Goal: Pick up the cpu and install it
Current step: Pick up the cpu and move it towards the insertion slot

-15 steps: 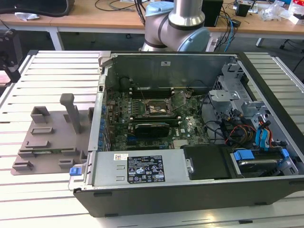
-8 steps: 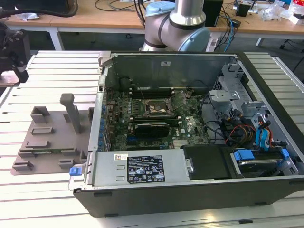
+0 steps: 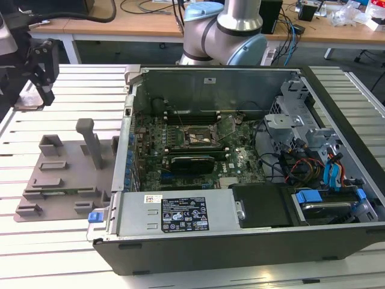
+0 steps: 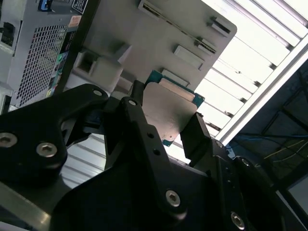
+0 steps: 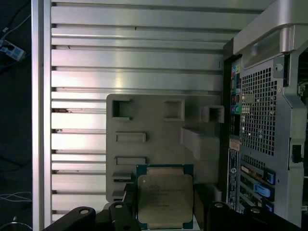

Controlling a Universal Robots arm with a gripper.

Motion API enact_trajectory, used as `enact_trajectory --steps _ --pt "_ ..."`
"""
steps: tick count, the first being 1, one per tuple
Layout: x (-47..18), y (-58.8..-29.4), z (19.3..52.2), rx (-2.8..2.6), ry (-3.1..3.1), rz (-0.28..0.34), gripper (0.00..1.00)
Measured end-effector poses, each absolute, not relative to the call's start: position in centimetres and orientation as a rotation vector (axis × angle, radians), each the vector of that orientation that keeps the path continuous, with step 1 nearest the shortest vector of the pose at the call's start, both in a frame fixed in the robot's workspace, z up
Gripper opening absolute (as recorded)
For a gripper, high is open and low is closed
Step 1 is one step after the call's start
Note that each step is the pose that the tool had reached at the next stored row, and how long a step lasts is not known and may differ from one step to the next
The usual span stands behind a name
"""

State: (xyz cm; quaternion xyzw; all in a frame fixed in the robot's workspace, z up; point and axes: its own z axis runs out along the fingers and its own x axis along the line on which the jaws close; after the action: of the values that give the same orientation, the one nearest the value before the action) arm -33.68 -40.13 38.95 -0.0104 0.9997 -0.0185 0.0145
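Pincer [image 5: 165,207] clamped on the cpu [image 5: 165,195], black fingers [image 5: 130,208] on two opposite edges, chip flat between them and hanging over the grey plastic tray [image 5: 159,125] on the slatted metal surface [image 5: 134,62]. Cpu is a thin square, dull silver lid on a green-edged board. Open computer case [image 3: 240,150] with its socket [image 3: 195,139] sits just beside the tray, at the exterior view's right.

Glare whitens the slatted table [image 4: 255,62] in the second wrist view; jaws seem shadowed.
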Motion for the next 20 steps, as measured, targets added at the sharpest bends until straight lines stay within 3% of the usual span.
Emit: enact_trajectory --steps 20 --pt "-28.9 -40.1 38.8 -0.032 3.112 -0.08 0.55"
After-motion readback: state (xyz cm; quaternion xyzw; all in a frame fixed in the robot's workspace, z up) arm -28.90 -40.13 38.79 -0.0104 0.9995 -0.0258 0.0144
